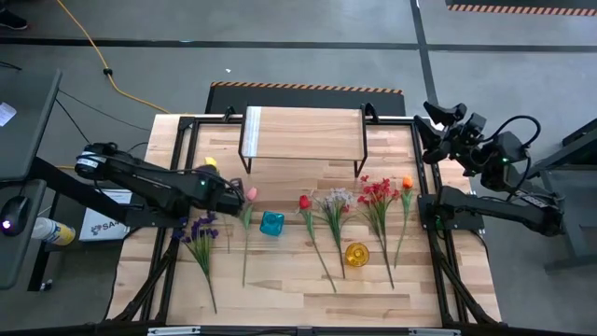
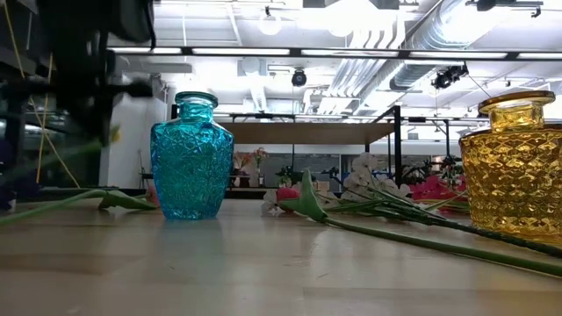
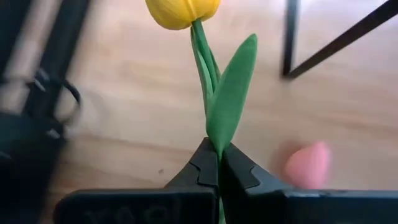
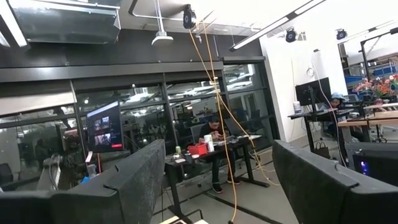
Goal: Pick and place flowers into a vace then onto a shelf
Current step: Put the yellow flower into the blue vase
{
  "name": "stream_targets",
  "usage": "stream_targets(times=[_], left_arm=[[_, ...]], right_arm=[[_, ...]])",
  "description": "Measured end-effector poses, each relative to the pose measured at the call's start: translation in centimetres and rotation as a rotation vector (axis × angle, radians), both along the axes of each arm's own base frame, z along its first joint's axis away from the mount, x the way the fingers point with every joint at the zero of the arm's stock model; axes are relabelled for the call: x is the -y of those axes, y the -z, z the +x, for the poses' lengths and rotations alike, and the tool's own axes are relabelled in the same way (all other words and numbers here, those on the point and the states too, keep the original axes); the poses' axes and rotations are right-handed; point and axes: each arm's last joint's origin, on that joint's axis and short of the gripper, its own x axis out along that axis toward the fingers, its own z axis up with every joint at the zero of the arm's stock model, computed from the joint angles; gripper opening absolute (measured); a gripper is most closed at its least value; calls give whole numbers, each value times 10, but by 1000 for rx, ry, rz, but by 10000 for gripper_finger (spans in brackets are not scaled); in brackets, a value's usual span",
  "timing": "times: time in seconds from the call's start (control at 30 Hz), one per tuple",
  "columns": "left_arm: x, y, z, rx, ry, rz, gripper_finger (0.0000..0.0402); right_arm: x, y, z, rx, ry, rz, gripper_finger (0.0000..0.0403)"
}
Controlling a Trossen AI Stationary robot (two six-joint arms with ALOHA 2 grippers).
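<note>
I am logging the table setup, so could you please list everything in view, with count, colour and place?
Yellow tulip on a green stem: one, held in the left gripper, near the shelf's left leg.
Loose artificial flowers: about seven; purple, pink, red, white and orange blooms, in a row across the tabletop.
Blue cut-glass vase: one, upright, centre-left.
Amber cut-glass vase: one, upright, nearer the front, right of the blue one.
Light-wood shelf on black legs: one, white strip at its left end, at the table's back.
Plank tabletop: one, light wood.
Left gripper: shut on the tulip's stem.
Right gripper: open, raised off the table's right side, empty.
</note>
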Motion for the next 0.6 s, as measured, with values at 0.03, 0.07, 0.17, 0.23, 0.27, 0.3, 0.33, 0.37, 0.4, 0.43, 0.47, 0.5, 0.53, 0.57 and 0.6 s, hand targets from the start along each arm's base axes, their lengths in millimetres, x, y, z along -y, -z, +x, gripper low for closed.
stream_targets(times=[0.03, 0.07, 0.17, 0.23, 0.27, 0.3, 0.33, 0.37, 0.4, 0.43, 0.47, 0.5, 0.53, 0.57, 0.6], left_arm=[[0, -12, 0, -4, 11, 18, 30], [-1, -24, 0, 0, 21, 36, 30], [-3, -64, -1, 27, 65, 102, 30], [-4, -91, 1, 68, 107, 149, 30], [-4, -105, 1, 85, 135, 173, 30], [-4, -117, 2, 106, 167, 199, 30], [-5, -130, 3, 130, 197, 227, 30], [-5, -142, 4, 152, 226, 253, 30], [-5, -153, 5, 170, 253, 280, 30], [-5, -163, 6, 180, 285, 306, 30], [-5, -172, 8, 198, 317, 332, 30], [-5, -180, 10, 214, 350, 357, 30], [-5, -187, 12, 221, 388, 379, 30], [-4, -192, 15, 222, 434, 403, 30], [-4, -196, 18, 230, 476, 426, 30]], right_arm=[[0, 0, 0, -2, 0, 1, 287], [0, 0, 0, -3, 0, 1, 287], [0, 0, 0, -5, 0, 2, 287], [0, 0, 0, -5, 0, 2, 287], [0, 1, 0, -6, 0, 2, 287], [0, 1, 0, -7, 0, 2, 287], [0, 1, 0, -7, 0, 3, 287], [0, 1, 0, -8, 2, 3, 287], [0, 1, 0, -9, 5, 3, 287], [0, 1, 0, -13, 7, 0, 287], [0, 1, 0, -18, 10, -5, 287], [0, 1, 0, -24, 14, -12, 287], [0, 1, 0, -28, 17, -18, 287], [0, 1, 0, -32, 20, -22, 287], [0, 1, 0, -34, 23, -26, 287]])
